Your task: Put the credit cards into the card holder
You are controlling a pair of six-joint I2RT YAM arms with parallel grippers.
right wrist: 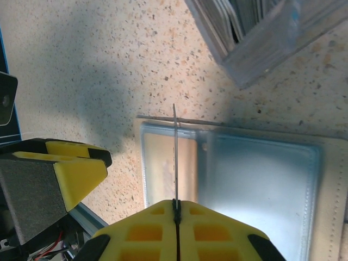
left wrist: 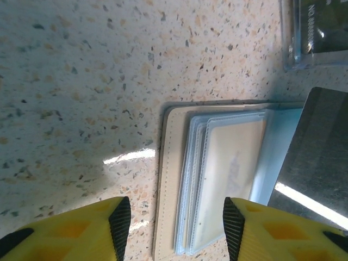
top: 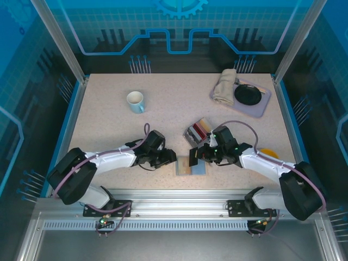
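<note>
The card holder (top: 191, 168) lies open on the table between the two arms, its beige cover (left wrist: 173, 179) under a stack of clear sleeves (left wrist: 228, 174). My left gripper (left wrist: 176, 225) hovers open over the holder's left edge, with nothing between its pads. My right gripper (right wrist: 175, 204) is shut on a dark credit card (top: 193, 157). That card shows edge-on (right wrist: 175, 152) over the sleeves (right wrist: 261, 185), and as a grey slab (left wrist: 318, 157) in the left wrist view. More credit cards stand in a clear box (top: 197, 130).
A light-blue mug (top: 135, 101) stands at the back left. A grey tray (top: 260, 106) at the back right holds a folded cloth (top: 224, 86) and a black dish (top: 248, 94). The clear box (right wrist: 255, 38) sits just beyond the holder. An orange object (top: 268, 153) lies by the right arm.
</note>
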